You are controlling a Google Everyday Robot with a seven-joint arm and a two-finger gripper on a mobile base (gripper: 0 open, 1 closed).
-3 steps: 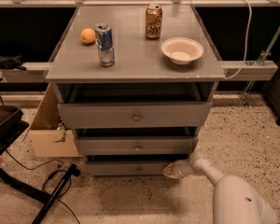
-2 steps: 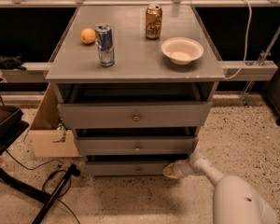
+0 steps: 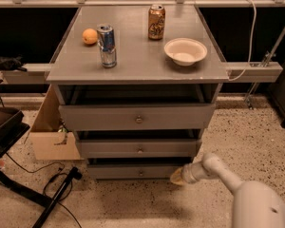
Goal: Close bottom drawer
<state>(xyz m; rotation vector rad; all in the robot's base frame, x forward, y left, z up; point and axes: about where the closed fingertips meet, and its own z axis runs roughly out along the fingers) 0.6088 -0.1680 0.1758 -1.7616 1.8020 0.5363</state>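
Pressing the bottom drawer (image 3: 128,171) home is judged the step in hand.

Camera view: the drawer is the lowest of three in the grey cabinet (image 3: 137,63). Its slim front stands proud with a dark gap above, so it is judged not fully shut. The gripper (image 3: 177,176) is low at the right end of that front, touching or just beside it. Whether it is released or clenched cannot be told.

Recommendation: push straight back, square to the front. Contact this far right of the knob (image 3: 140,173) could skew the tray and bind it, so moving nearer centre is safer. Push slowly, so the blue can (image 3: 106,45) and brown can (image 3: 156,22) on top are not shaken.
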